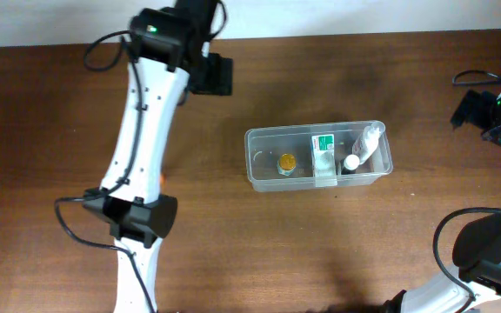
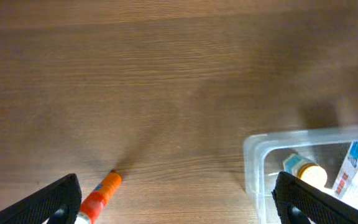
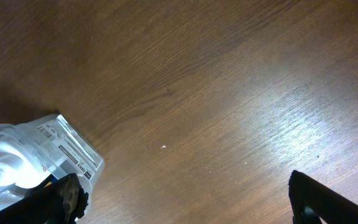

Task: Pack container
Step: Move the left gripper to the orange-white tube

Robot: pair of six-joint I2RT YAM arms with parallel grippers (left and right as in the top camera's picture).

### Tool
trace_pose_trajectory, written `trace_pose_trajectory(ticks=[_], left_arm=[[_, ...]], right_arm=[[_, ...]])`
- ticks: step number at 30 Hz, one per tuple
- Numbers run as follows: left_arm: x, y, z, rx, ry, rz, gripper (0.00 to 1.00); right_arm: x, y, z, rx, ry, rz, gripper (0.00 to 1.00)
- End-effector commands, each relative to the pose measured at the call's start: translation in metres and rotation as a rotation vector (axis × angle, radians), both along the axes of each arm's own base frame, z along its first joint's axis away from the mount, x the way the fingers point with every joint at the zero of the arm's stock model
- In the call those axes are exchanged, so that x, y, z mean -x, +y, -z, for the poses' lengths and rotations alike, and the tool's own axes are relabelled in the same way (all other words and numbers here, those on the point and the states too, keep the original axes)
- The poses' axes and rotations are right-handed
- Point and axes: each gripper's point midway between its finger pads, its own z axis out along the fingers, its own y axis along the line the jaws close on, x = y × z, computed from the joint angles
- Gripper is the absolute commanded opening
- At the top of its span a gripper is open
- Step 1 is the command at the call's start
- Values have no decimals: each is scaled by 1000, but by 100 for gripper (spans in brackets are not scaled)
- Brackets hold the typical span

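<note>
The left claw [image 2: 176,190] hangs over bare wood with its jaws wide apart. Only the two dark fingertips [image 2: 58,200] show, at the near corners of the left wrist view, and they hold and touch nothing. Between them, close to the left-hand tip, an orange-capped tube [image 2: 100,195] lies on the surface [image 1: 390,252], tilted, its lower end cut off by the frame. The print on its body is too small to read. To the right in that view, a rounded corner of the container [image 2: 257,155] comes in, just beside the other fingertip.

The right claw [image 3: 184,183] is spread just as wide and is also empty — one fingertip at each near corner of its wrist view, with plain wood between. At the left of that view one end of the container appears, and through its clear wall a white label [image 3: 70,148] with lines of fine print shows. None of the print is legible.

From overhead the container sits near the middle of the surface, long side running left to right, well apart from both claws. The left claw is above and left of the container in the view and the right one at the far right edge. Inside the container, a small yellow-capped jar [image 1: 286,163] stands in the left half. A white-and-green box [image 1: 323,152] is in the middle — its wording blurred — and a white bottle [image 1: 365,145] lies at a slant in the right end.
</note>
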Motion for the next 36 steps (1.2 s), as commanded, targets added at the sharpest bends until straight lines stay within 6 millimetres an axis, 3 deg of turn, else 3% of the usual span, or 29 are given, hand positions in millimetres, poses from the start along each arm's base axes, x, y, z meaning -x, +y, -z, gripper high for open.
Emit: trace_pose_trajectory(ticks=[1,4,9,15,23,29,36], left_arm=[[19,24,-31,74,-20,-70,99],[37,45,-22,17,37,-128,99],[80,93,8,-58,171,-366,99],[86,116,43,-76,264,-427,99],[92,124,82,-22,362,-394,99],[100,106,123,63,439,-338,99],[108,105,142,64,475,-337,99]], right_arm=[[2,-4,-2,12,-1,13,98],[2,-4,-2,12,-1,13,98],[2,-4,-2,12,-1,13,98],[2,-4,-2,12,-1,13,98],[2,-4,-2,12,-1,13,98],[2,-4,-2,12,-1,13,98],[2,-4,-2,12,-1,13,98]])
